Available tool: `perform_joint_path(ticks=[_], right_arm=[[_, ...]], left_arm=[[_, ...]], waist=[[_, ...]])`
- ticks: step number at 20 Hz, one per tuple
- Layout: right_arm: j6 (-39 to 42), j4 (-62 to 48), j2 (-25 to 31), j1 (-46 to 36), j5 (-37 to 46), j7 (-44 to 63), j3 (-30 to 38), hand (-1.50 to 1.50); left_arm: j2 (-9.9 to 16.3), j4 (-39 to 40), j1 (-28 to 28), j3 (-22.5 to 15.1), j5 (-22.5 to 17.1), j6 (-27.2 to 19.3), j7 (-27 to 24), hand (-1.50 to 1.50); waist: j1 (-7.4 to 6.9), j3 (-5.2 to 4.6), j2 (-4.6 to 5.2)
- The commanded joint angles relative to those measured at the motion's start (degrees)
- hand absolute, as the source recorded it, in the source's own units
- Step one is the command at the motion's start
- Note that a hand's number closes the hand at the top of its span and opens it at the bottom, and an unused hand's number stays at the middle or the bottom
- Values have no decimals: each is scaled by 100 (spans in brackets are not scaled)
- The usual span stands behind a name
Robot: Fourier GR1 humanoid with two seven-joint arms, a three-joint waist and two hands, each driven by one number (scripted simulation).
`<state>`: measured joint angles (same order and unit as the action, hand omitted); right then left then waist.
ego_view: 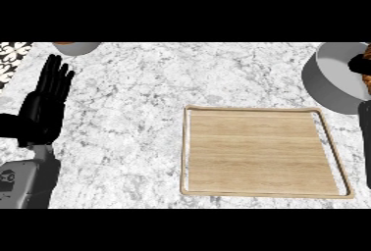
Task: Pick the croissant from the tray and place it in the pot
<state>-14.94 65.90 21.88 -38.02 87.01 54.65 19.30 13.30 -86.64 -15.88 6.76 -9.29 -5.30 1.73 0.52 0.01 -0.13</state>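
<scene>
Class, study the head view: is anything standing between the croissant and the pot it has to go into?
Nothing visible does. The croissant is already over the pot at the right edge, carried by the right hand. The tray lies below it, bare.

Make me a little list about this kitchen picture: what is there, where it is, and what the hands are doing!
tray: wooden, bare, on the marble counter
pot: grey, at the right edge, beyond the tray
croissant: brown bit over the pot, mostly cut off
right hand: dark, at the pot, by the croissant; fingers unclear
left hand: open, fingers up, resting at the left
bowl: grey, at the top left edge
</scene>
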Motion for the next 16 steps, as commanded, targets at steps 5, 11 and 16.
perform_joint_path(ticks=[5, 11, 16], right_arm=[[-947, -731, 466, 665, -719, -798, 491, 150], [-912, -1684, 558, 675, -1502, -1282, 915, 150], [-948, -2144, 552, 376, -2756, -2086, 1522, -150]], left_arm=[[-199, -372, 215, -167, 163, -84, 53, 0], [-91, -308, 16, -31, 10, 64, 200, 0], [-335, 72, -112, -192, 327, -192, -80, 0]], waist=[[-81, 2, 19], [-82, 6, 29], [-72, 10, 50]])
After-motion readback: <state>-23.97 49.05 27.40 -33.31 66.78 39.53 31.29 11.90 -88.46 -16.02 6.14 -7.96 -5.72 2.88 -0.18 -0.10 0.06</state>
